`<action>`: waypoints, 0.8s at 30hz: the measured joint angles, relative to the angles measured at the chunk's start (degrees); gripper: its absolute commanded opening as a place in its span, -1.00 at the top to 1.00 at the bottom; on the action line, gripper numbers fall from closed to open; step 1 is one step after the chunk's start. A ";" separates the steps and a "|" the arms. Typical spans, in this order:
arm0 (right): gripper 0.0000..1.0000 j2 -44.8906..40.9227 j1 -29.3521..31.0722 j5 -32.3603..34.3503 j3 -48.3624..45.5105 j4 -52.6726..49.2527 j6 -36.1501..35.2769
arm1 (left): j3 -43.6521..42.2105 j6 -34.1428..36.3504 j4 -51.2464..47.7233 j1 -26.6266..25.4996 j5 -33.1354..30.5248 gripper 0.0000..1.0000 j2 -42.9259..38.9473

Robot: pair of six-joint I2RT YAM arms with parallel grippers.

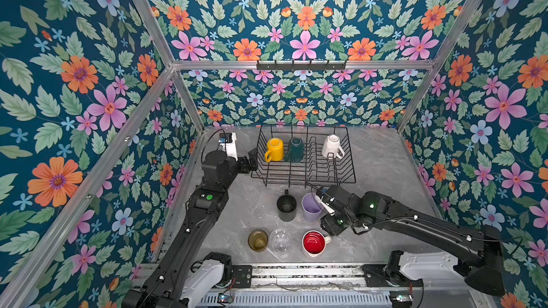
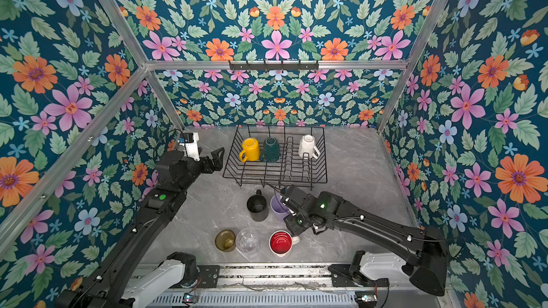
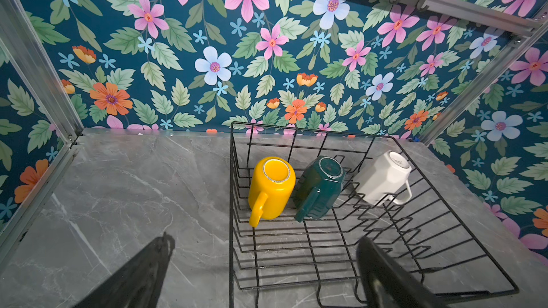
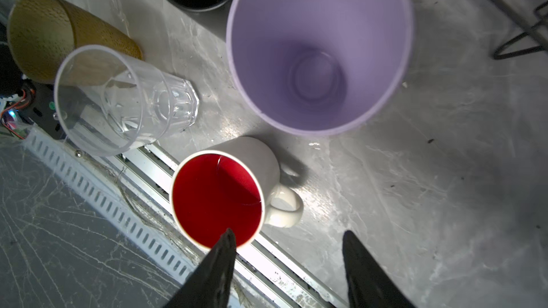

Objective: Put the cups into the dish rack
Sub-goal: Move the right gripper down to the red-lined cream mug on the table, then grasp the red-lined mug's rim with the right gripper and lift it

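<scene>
Red-lined mug by front edge, bare tabletop beside dish rack

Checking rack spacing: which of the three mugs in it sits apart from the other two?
The cream mug, alone at the right end of the dish rack in a top view; the yellow mug and teal mug sit together at its left.

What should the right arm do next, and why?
Probably dip the right gripper a little lower over the red mug, so its fingers straddle the wall on the handle side. The fingers stand apart with nothing between them, just above that mug, which stands outside the rack.
</scene>
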 measured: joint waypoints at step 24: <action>0.71 10.71 3.65 -2.93 -6.93 11.67 1.44 | -0.26 0.00 0.02 0.02 0.04 -0.99 -0.79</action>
